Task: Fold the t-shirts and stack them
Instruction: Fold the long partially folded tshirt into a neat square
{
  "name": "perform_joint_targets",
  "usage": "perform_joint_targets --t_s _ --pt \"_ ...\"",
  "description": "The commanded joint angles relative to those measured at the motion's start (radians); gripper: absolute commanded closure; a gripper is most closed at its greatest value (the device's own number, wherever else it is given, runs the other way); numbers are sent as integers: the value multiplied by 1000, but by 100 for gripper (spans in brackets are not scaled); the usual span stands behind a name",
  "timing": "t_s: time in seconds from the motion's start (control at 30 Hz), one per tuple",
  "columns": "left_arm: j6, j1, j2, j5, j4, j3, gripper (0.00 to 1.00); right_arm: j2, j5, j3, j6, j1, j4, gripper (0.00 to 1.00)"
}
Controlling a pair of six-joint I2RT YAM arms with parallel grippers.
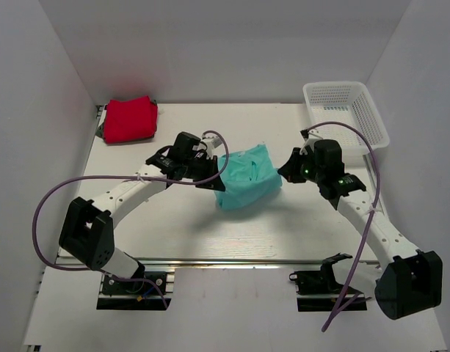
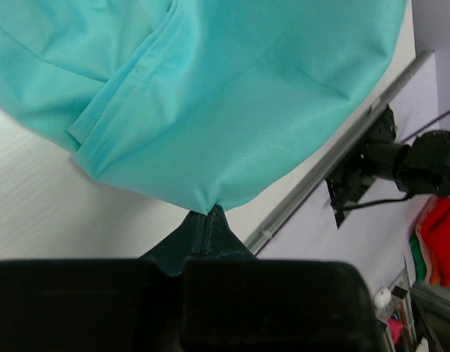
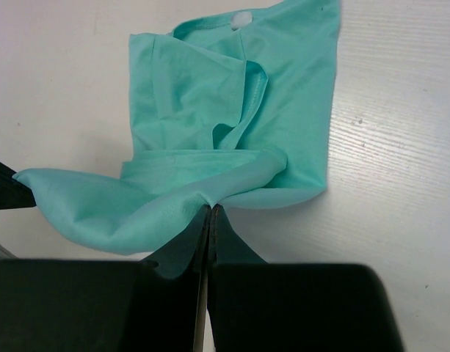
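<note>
While both jaws pinch the teal t-shirt point(image 1: 247, 178) | red t-shirt point(image 1: 129, 119) folded far-left | basket point(image 1: 335, 84) far-right

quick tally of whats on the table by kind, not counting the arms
t-shirts: 2 (teal t-shirt, red t-shirt)
baskets: 1 (white mesh basket)
total: 3

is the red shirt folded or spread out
Folded: the red t-shirt sits as a compact, layered rectangle in the far-left corner of the table.
</note>
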Motion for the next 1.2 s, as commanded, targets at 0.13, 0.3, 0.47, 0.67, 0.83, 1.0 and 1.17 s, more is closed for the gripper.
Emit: perform_joint_targets --t_s 0.13,0.3,0.47,0.67,0.83,1.0,1.17 --pt "3 58 35 -56 51 63 100 68 52 108 31 -7 91 100" --pt "-6 118 54 -56 135 64 100 173 93 178 41 -20 79 100" --pt "-6 154 78 -33 158 103 100 259 78 266 54 -35 76 100" --pt "3 193 146 13 194 168 100 309 69 298 53 -44 104 100" --pt "21 223 296 30 165 346 100 447 50 414 38 -64 84 100" --pt "-9 272 549 10 111 612 100 686 18 634 21 -79 73 100" --pt "-48 345 790 -24 60 962 22 1074 -93 1021 74 -107 208 77"
